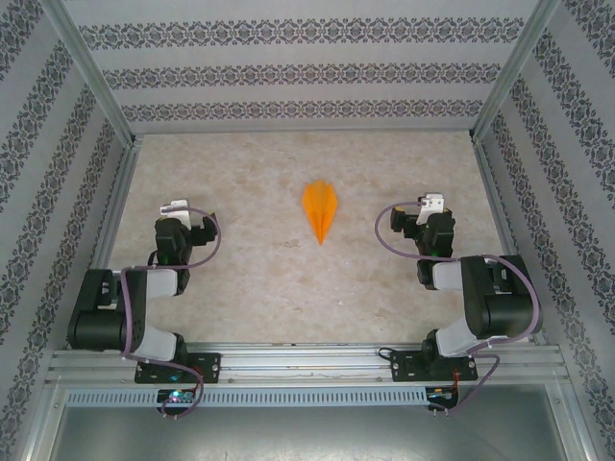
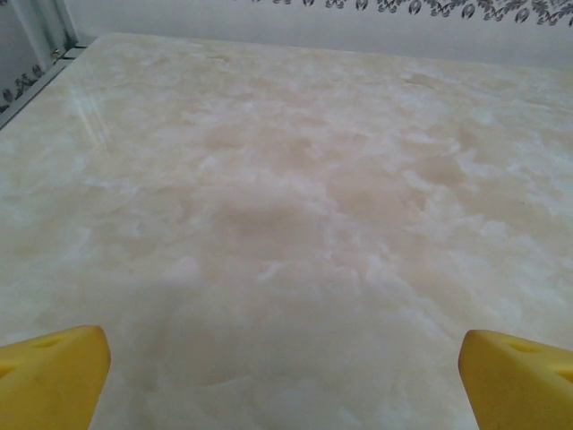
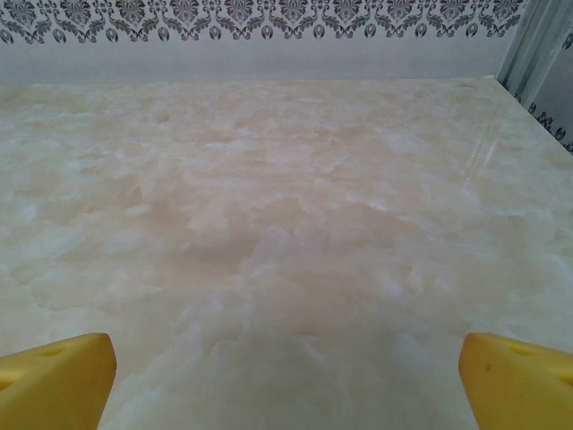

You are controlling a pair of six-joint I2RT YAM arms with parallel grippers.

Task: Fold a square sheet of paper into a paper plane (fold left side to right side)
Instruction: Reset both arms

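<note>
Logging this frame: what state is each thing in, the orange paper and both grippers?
paper plane: folded into a narrow pointed dart, lying on the table, sharp tip toward the arm bases, apart from both grippers.
left gripper: open, holding nothing, above the table.
right gripper: open, holding nothing, above the table.

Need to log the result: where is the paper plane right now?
In the top view, the paper plane lies on the table, about midway between the left arm and the right arm, touching neither, sharp tip pointing toward their bases.
</note>
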